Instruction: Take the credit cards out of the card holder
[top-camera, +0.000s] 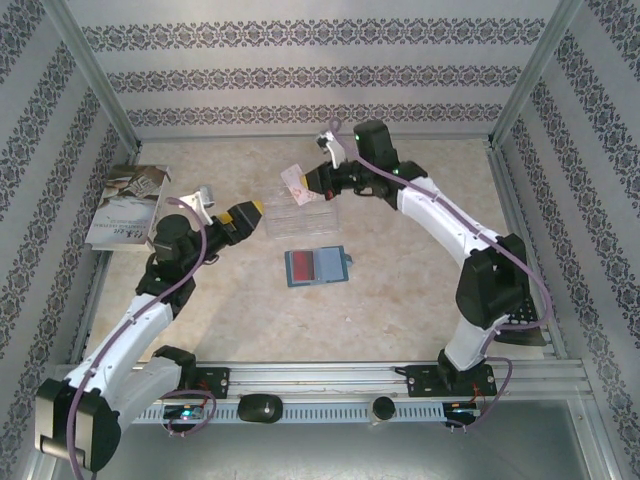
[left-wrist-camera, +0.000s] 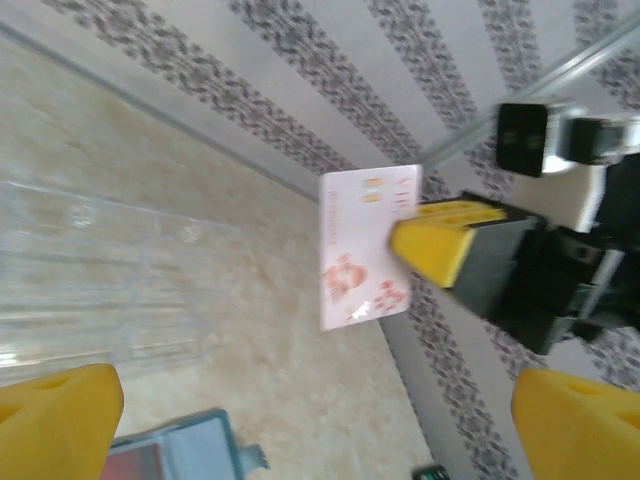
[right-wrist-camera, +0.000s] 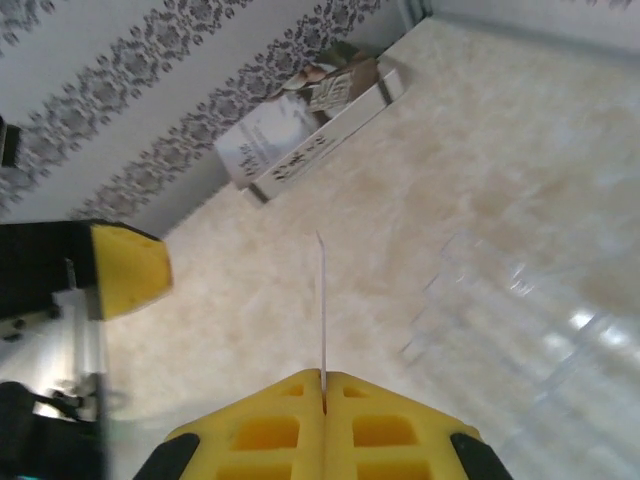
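Pinching credit card (left-wrist-camera: 365, 245) btwn R gripper (right-wrist-camera: 323, 385) tips; L gripper (left-wrist-camera: 318, 415) spread wide, nr card.

Top view is bright with even, diffuse light; surface (top-camera: 420, 300) slightly washed out, shadows faint and soft. Left wrist view soft and smeared: credit card (left-wrist-camera: 368, 245) print blurry, left end effector (left-wrist-camera: 318, 430) fingertips (left-wrist-camera: 60, 425) out of focus at bottom corners. Right wrist view: glare patches on clear tray (right-wrist-camera: 520, 300).

Print on card (left-wrist-camera: 365, 245) and booklet (top-camera: 128, 205) is illegible.
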